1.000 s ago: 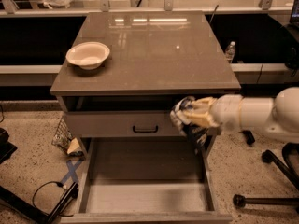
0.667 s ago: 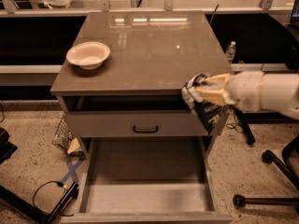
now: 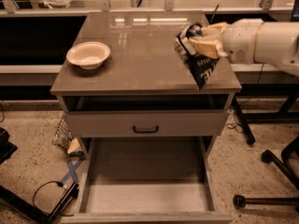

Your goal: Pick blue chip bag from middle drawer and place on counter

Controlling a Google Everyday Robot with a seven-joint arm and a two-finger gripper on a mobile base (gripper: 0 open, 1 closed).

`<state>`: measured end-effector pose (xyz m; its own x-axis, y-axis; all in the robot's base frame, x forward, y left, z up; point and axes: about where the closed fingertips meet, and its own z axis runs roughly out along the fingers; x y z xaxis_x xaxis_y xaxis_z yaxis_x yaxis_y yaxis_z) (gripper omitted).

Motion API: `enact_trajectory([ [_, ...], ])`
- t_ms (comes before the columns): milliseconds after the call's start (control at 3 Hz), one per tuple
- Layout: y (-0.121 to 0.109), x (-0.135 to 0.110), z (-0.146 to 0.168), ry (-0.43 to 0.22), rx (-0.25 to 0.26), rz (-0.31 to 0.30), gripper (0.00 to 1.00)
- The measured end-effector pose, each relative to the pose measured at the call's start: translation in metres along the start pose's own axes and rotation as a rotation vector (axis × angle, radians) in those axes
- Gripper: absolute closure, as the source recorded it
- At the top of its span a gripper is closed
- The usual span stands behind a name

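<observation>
My gripper (image 3: 195, 45) reaches in from the right on a white arm and is shut on the blue chip bag (image 3: 202, 67). The dark-blue bag hangs from the fingers above the right part of the counter (image 3: 135, 55), its lower tip near the counter's front right edge. The middle drawer (image 3: 145, 190) is pulled wide open below, and its pale-grey floor shows nothing on it.
A white bowl (image 3: 88, 55) sits on the counter's left side. A grey drawer front with a black handle (image 3: 145, 129) is above the open drawer. A chair base (image 3: 275, 171) stands at the right, cables and a blue tape cross (image 3: 70, 171) lie on the floor at left.
My gripper has lifted the chip bag from beside the cabinet's front right corner up and over the counter's right side.
</observation>
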<state>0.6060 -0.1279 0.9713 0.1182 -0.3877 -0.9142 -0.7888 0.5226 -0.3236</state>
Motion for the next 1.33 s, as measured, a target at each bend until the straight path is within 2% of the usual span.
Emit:
enact_trajectory([
  [333,-0.016,-0.034,0.073,-0.081,-0.02,-0.151,1.0],
  [667,-0.022,-0.044,0.123,-0.116,-0.031,-0.212,1.0],
  [1000,-0.033,-0.031,0.178,-0.114,0.001,-0.226,1.0],
  [1333,-0.047,-0.014,0.201,-0.094,0.059,-0.194,1.0],
])
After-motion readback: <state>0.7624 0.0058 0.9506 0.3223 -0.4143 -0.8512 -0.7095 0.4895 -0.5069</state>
